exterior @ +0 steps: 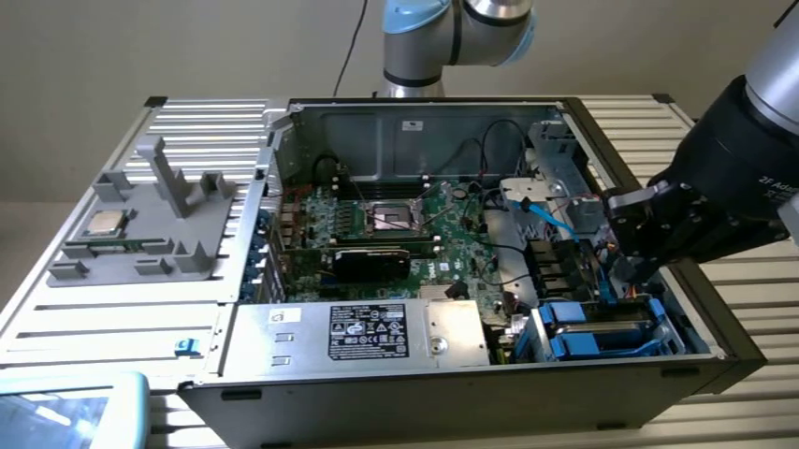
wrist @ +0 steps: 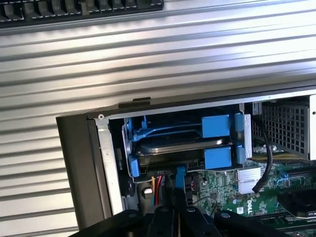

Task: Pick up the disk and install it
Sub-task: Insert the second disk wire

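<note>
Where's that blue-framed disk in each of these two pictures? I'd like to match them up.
Exterior view: the disk sits in the drive bay at the computer case's front corner, on the exterior view's right, just below the gripper.
Wrist view: the disk lies mid-picture, between its blue carrier tabs.
Shared landmark: the green motherboard beside the bay.

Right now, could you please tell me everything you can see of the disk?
The disk is a flat silver-grey drive in a bright blue plastic carrier, whose blue tabs and rails frame it. It lies level in the drive bay at the corner of the computer case, below a second blue carrier. Cables run close beneath it. The gripper hangs nearby, shut, not touching it.
</note>
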Robot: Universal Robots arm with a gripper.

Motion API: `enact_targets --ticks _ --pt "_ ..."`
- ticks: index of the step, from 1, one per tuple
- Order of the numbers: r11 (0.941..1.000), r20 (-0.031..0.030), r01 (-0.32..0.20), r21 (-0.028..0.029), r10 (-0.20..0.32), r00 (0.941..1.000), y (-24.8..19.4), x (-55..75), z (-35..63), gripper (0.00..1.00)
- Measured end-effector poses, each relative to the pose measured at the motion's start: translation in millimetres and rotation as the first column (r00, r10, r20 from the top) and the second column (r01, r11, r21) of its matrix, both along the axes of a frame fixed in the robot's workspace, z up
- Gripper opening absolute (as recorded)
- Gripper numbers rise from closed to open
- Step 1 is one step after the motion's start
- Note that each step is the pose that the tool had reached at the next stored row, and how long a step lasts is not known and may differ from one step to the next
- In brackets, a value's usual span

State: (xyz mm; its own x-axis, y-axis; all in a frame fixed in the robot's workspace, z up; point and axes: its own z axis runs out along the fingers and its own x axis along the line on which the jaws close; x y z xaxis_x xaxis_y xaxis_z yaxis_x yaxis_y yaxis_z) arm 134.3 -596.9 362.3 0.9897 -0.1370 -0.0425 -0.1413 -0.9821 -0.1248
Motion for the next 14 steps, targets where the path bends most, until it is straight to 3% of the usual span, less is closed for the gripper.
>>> enact_targets --ticks 2,14 --pt "1.0000 0.0031 0.000 -0.0002 0.000 1.0000 -0.2 -2.0 -2.9 0.11" --pt "1.0000 0.0342 0.000 0.0001 0.000 0.9994 -1.9 -9.0 -18.1 0.11"
